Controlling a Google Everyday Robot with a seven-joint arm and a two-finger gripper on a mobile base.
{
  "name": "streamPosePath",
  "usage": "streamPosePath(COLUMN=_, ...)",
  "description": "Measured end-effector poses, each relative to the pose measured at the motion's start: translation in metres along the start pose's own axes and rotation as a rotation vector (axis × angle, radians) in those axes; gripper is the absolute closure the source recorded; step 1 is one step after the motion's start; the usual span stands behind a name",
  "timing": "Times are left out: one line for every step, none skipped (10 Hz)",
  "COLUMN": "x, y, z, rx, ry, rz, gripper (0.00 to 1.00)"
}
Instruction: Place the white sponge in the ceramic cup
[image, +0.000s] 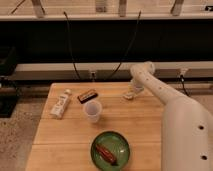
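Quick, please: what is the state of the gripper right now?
Gripper: shut, low at the far right of the table, right at the white sponge; whether it really grips the sponge cannot be told.

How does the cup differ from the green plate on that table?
The cup is whitish and tall; the green plate is dark and flat. The cup sits mid-table; the plate nearer the front edge, holding a reddish-brown thing. Both are round and stand on the wooden table. The gripper, shut, is low at the table's far right, away from both.
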Motion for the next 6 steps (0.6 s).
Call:
streamPosePath(x=0.0000, y=0.0000, z=0.0000, rx=0.000, ry=0.000, rz=0.000, gripper=0.98)
streamPosePath(x=0.0000, y=0.0000, z=0.0000, rx=0.000, ry=0.000, rz=0.000, gripper=0.98)
streamPosePath(x=0.0000, y=0.0000, z=0.0000, rx=0.000, ry=0.000, rz=0.000, gripper=0.98)
streamPosePath(x=0.0000, y=0.0000, z=0.0000, rx=0.000, ry=0.000, rz=0.000, gripper=0.98)
streamPosePath(x=0.0000, y=0.0000, z=0.0000, rx=0.000, ry=0.000, rz=0.000, gripper=0.98)
streamPosePath(x=0.0000, y=0.0000, z=0.0000, rx=0.000, ry=0.000, rz=0.000, gripper=0.98)
